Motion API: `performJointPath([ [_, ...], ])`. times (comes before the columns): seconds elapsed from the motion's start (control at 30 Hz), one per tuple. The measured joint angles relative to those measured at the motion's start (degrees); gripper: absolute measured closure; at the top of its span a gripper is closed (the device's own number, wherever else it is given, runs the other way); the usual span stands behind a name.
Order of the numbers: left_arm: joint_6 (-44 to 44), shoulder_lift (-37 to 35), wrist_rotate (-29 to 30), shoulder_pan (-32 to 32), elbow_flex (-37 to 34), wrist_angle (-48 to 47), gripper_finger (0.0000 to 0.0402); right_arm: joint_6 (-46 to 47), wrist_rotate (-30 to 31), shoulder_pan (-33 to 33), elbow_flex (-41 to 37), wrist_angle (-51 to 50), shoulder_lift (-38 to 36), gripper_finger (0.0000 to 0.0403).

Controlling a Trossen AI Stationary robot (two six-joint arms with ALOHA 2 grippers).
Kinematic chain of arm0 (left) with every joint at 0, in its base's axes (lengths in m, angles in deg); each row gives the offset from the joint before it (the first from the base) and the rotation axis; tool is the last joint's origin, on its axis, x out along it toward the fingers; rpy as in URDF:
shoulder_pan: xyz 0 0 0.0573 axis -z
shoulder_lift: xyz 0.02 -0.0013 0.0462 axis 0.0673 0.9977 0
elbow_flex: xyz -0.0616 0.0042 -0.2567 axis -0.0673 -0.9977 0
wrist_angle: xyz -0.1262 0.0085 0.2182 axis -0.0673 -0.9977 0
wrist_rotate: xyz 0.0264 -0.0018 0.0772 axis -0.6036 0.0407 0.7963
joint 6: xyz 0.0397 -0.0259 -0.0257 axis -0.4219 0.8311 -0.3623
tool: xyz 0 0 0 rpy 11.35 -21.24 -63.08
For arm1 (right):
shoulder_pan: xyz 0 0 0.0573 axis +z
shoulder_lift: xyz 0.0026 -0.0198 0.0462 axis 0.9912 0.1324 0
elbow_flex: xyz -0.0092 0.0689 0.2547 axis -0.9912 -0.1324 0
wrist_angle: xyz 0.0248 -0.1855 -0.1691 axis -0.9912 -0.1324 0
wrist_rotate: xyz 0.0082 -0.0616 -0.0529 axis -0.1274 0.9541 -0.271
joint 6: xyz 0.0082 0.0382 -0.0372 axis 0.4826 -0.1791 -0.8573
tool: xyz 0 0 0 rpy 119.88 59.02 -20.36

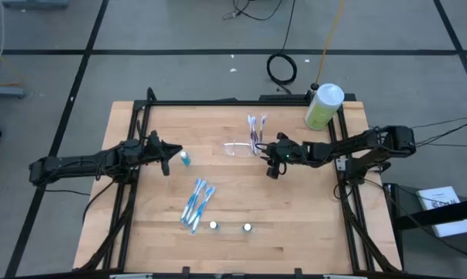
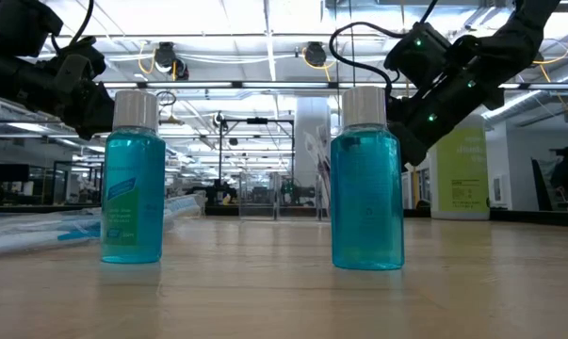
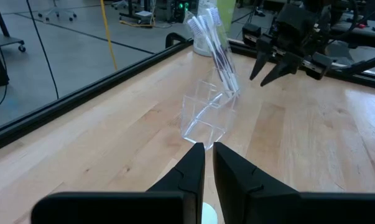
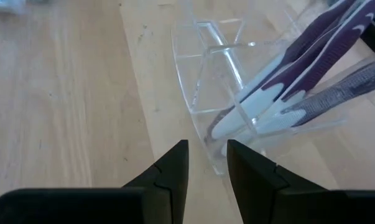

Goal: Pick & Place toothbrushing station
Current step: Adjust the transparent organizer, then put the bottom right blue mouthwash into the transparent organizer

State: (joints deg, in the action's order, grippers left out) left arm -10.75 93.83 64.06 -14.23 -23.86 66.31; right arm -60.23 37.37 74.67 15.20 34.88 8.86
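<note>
The toothbrushing station [image 1: 238, 149] is a small clear plastic tray on the wooden table, right of centre toward the far edge. It also shows in the left wrist view [image 3: 206, 115] and the right wrist view [image 4: 206, 68]. Purple-and-white toothbrushes [image 1: 255, 130] lean in it with their handles in its compartments [image 4: 280, 93]. My right gripper [image 1: 273, 161] is open just right of the tray. Its fingers [image 4: 207, 158] hover over the tray's near rim and touch nothing. My left gripper [image 1: 171, 153] is shut and empty, raised at the left [image 3: 209, 155], above a small teal bottle [image 1: 185, 159].
A green bottle with a white cap [image 1: 323, 106] stands at the far right corner. Several blue toothbrushes [image 1: 196, 204] lie near the middle. Two small teal bottles [image 2: 133, 179] [image 2: 366, 179] stand near the front edge. A black frame rims the table [image 1: 218, 101].
</note>
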Motion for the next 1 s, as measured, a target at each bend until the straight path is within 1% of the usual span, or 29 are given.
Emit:
performJointPath([
  [0.2, 0.01, 0.01, 0.01, 0.02, 0.00, 0.02, 0.0364, 0.14, -4.80, 2.45, 0.00, 0.17, -0.78, 0.0298],
  [0.3, 0.00, 0.02, 0.00, 0.02, 0.00, 0.00, 0.0364, 1.71, -7.21, 4.59, 0.04, 0.42, -1.66, 0.0298],
  [0.5, 0.00, 0.02, 0.02, 0.02, 0.00, 0.02, 0.0364, 8.91, -12.42, 11.06, 0.04, -3.44, -2.23, 0.0298],
  [0.63, 0.01, 0.02, 0.00, 0.00, 0.00, 0.00, 0.0364, 15.28, -15.14, 15.83, 0.00, -3.10, -1.84, 0.0298],
  [0.73, 0.02, 0.02, 0.02, 0.00, 0.00, 0.01, 0.0364, 19.96, -15.10, 19.98, 0.00, -3.15, -1.84, 0.0296],
  [0.83, 0.02, 0.02, 0.00, 0.00, 0.00, 0.00, 0.0364, 22.81, -14.65, 24.78, 0.00, -3.18, -1.84, 0.0277],
  [0.9, 0.00, 0.00, 0.02, 0.00, 0.00, 0.02, 0.0364, 23.36, -11.92, 28.16, 0.00, -2.88, -1.64, 0.0255],
  [1.0, 0.00, 0.01, 0.00, 0.02, -0.01, 0.01, 0.0364, 22.47, -5.54, 33.29, 0.00, 0.34, -0.03, 0.0221],
])
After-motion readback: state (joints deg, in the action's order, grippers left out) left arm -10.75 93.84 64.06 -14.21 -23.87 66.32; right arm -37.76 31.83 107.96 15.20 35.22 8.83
